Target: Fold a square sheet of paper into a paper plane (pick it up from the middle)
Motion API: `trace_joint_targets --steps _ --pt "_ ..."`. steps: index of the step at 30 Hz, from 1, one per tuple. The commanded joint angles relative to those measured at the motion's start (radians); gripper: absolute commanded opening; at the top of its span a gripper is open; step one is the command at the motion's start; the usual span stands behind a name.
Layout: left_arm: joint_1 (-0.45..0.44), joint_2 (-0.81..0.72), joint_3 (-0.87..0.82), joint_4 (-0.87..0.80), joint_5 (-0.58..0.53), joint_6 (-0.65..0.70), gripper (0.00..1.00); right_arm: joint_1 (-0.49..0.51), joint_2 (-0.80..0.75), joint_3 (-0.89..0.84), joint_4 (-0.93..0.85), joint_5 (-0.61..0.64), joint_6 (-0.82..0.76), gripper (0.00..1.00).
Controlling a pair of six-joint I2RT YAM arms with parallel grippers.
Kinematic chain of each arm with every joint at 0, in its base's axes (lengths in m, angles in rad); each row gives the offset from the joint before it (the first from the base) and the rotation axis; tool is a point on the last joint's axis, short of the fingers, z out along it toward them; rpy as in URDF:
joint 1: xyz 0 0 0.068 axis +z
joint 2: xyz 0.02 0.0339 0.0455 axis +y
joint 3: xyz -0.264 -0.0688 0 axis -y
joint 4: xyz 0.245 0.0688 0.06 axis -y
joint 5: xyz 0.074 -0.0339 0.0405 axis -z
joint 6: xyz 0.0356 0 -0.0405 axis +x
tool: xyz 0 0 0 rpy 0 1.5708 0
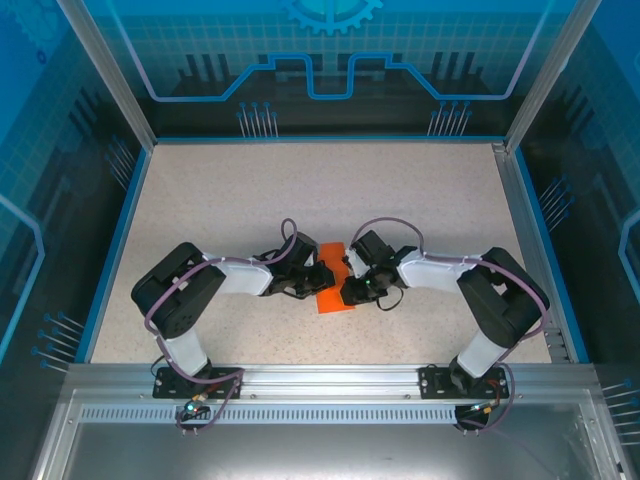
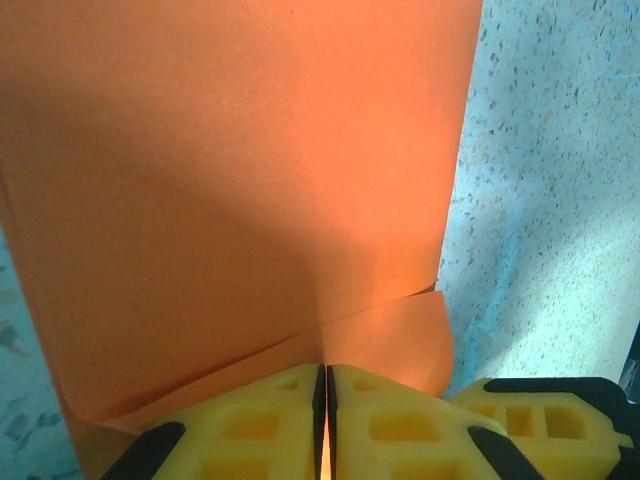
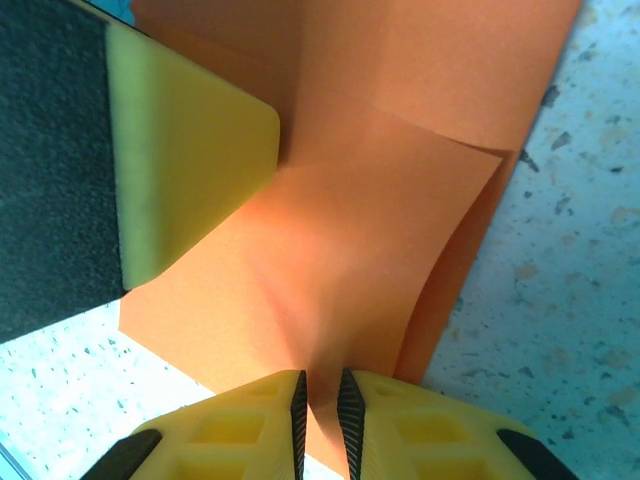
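Top view: the orange sheet of paper is sitting over the near-middle of the speckled table, and your two arms are reaching in towards it from either side. The sheet is showing as a small slanted strip wedged between the two gripper heads.

Your left gripper is pinching the sheet. Its yellow fingers are sitting almost together, with just a sliver of orange edge running between them.

Your right gripper is gripping the sheet too. Its jaws are standing a narrow slit apart, and a soft ridge of orange paper is passing down into that slit. In the right wrist view, a yellow finger on a black body is lying against the sheet's far left part.

The sheet is no longer lying as a flat square. In the left wrist view a slanted flap edge is crossing just above the fingers. In the right wrist view overlapping layers are ending in a stepped corner, with bare table showing beyond it.

You cannot tell whether the sheet's lower edge is touching the table or hanging just clear of it.
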Motion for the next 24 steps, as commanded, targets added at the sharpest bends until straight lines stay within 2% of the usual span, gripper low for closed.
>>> trace_joint_targets --steps 1,10,18,24 --pt "-0.002 0.034 0.002 -0.080 -0.033 0.028 0.13 -0.018 -0.006 -0.065 -0.083 0.022 0.003 0.21" --pt "-0.003 0.041 0.001 -0.084 -0.039 0.029 0.13 -0.049 -0.053 -0.116 -0.083 -0.027 -0.010 0.21" --pt "-0.003 0.047 0.005 -0.086 -0.037 0.030 0.12 -0.058 -0.150 -0.060 -0.076 -0.108 -0.010 0.21" --pt "-0.003 0.049 0.007 -0.085 -0.037 0.028 0.12 -0.026 -0.131 -0.018 -0.028 -0.176 -0.001 0.21"
